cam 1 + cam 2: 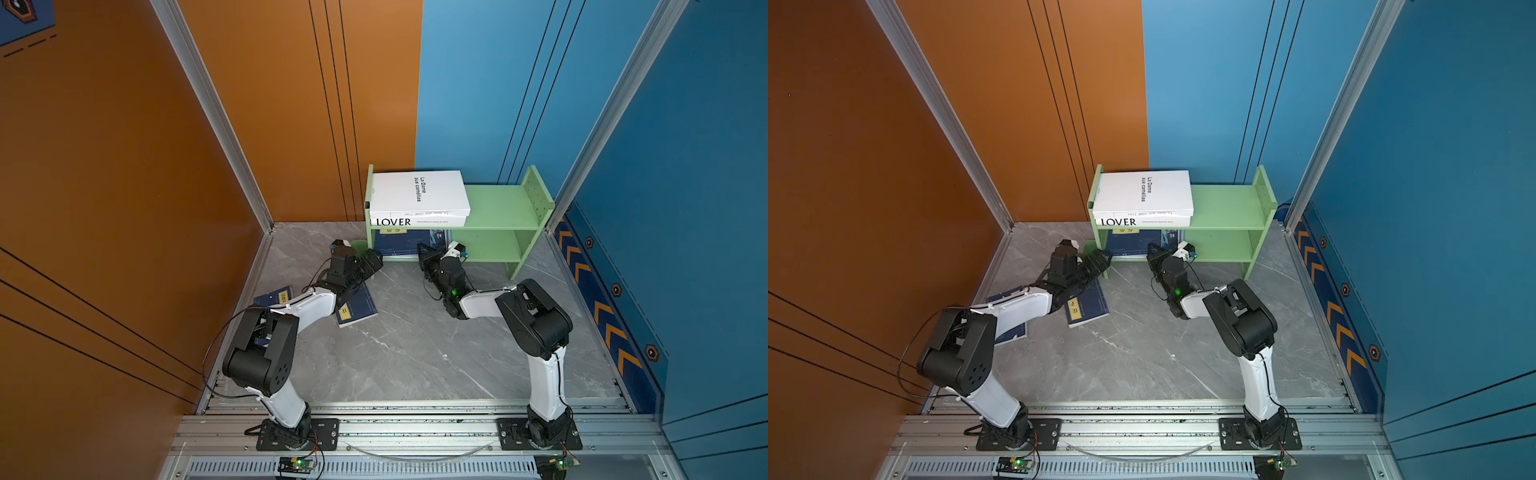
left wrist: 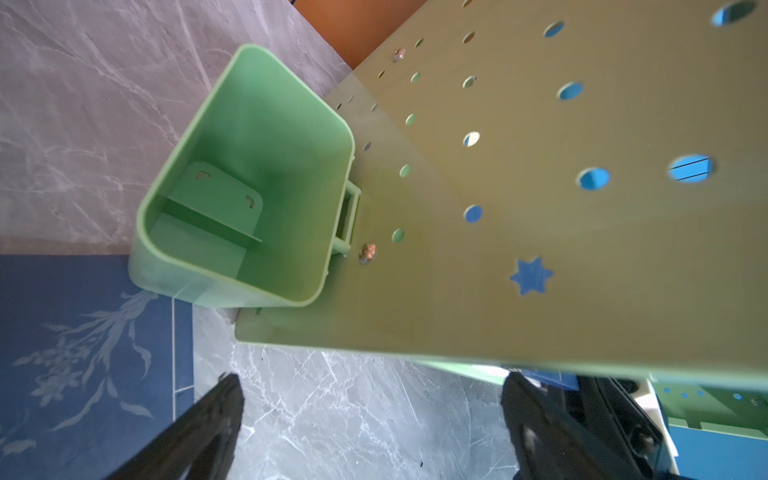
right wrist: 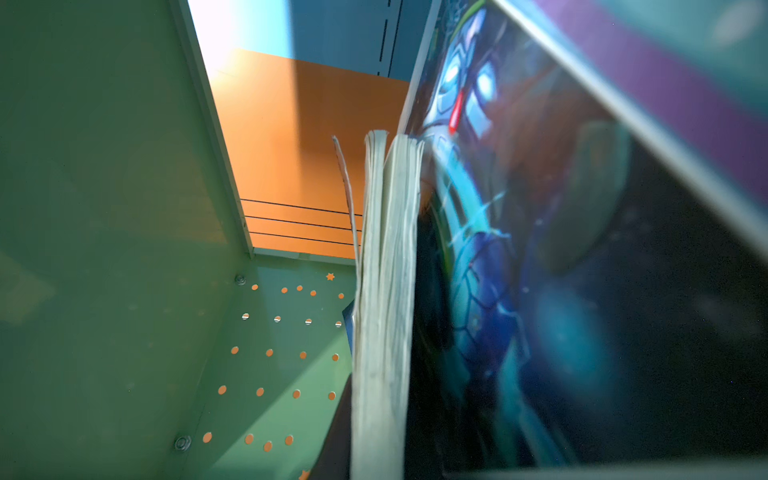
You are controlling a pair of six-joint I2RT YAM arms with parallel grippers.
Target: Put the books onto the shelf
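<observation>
- Both top views look from high above the near edge of the marble surface [image 1: 395, 353], down and toward its far edge, where the shelf [image 1: 494, 208] stands; they share almost the whole scene.
- The left wrist view looks from very near at the shelf's side panel [image 2: 540, 228] and green cup [image 2: 257, 137].
- The right wrist view looks from very near into the shelf, along the teal magazine [image 3: 540, 270].
</observation>
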